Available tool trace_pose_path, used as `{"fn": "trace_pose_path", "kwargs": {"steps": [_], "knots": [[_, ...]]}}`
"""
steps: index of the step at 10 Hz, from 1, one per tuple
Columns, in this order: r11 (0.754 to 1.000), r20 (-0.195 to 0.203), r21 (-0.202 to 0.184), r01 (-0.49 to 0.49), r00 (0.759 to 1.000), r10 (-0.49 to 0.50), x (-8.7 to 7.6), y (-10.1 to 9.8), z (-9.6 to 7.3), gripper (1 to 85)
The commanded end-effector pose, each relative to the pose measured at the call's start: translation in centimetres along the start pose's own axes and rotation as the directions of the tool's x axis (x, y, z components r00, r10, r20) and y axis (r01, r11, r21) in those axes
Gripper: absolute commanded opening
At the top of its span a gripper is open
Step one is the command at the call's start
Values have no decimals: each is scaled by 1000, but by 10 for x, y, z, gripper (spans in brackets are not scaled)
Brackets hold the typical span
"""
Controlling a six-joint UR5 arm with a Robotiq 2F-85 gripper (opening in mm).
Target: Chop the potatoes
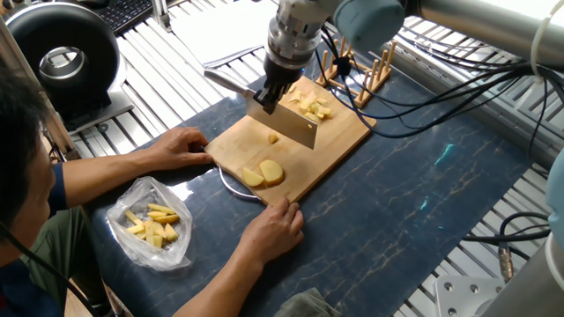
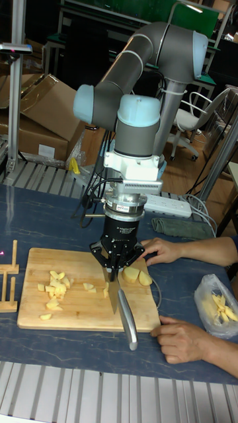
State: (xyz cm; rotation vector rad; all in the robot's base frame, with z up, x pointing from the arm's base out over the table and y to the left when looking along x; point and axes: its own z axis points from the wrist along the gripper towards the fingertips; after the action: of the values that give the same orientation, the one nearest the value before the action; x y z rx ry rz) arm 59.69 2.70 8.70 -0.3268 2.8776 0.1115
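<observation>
My gripper is shut on the spine of a cleaver, whose blade points down at the wooden cutting board. A pile of chopped potatoes lies on the board's far side, behind the blade. One small potato piece sits just in front of the blade. Two larger potato slices rest near the board's front edge. The blade's edge stands close above the board; whether it touches cannot be told.
A person's hands hold the board at its near corners. A clear plastic bag with yellow pieces lies by the person. A wooden rack stands behind the board. Cables run at the right.
</observation>
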Motion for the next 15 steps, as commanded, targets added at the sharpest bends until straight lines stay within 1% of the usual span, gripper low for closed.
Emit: {"fn": "trace_pose_path", "kwargs": {"steps": [1, 11, 14, 15], "knots": [[1000, 13, -3, -12, 1000, 12, -3, 1, 4, 10], [1000, 15, 2, -12, 1000, 12, -1, 1, 8, 10], [1000, 41, 11, -13, 999, 12, -2, -2, 20, 10], [1000, 50, 19, -11, 999, 10, -2, -2, 25, 10]]}}
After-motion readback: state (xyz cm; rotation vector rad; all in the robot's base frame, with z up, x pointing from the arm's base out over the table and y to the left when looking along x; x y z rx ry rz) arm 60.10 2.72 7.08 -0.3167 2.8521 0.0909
